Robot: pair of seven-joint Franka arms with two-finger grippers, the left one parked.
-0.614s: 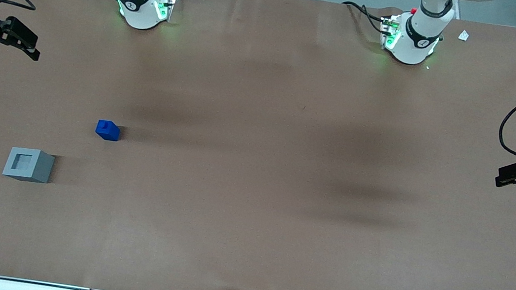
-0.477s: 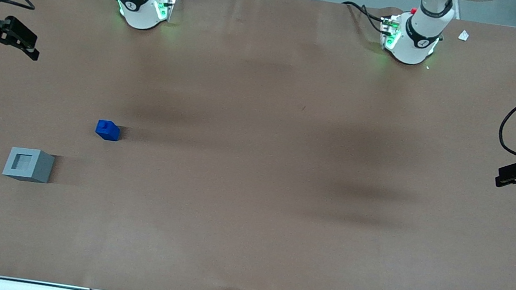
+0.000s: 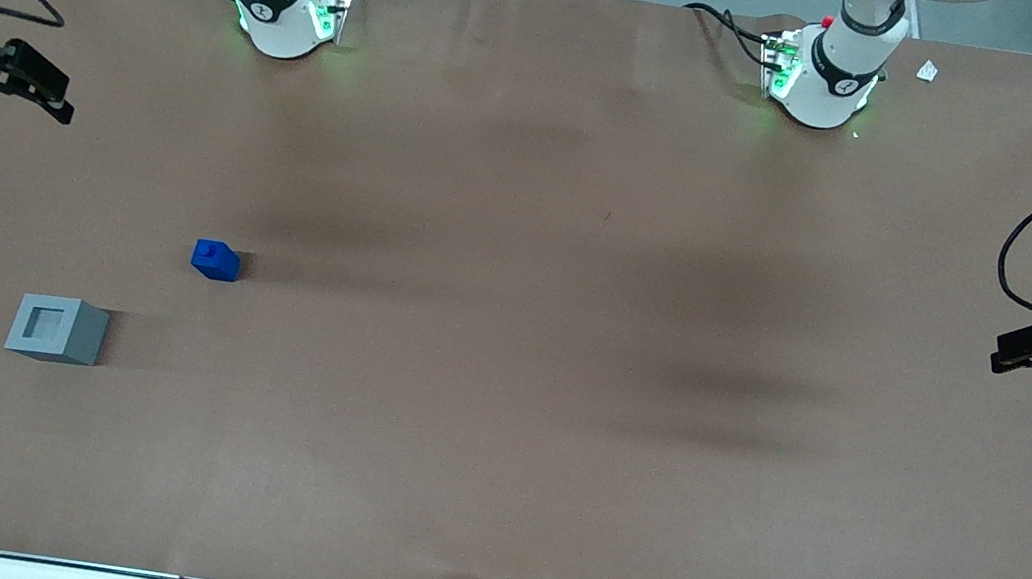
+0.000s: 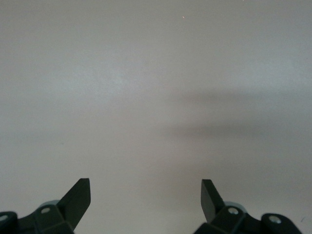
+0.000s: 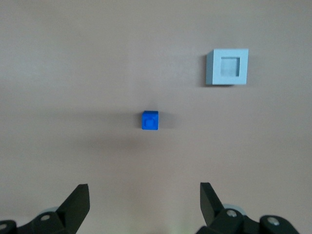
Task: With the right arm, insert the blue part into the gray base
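gray base (image 3: 56,328) sits nearest the counter's front edge at the working arm's end, recess up; blue part (image 3: 215,259) farther in, well apart from it, step upward. tool (image 3: 10,79) hangs at the counter's end edge, fingers spread, empty, blue part straight ahead between them in the wrist view

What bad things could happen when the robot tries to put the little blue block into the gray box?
1. The black two-finger gripper hangs open, high and far from the small bright blue plastic block; closing off-centre could knock the block aside.
2. The square recess in the light gray box-shaped base looks only a little wider than the block, so a tilted block might jam on the rim.
3. The base sits loose on the brown table, so pushing down might slide it.
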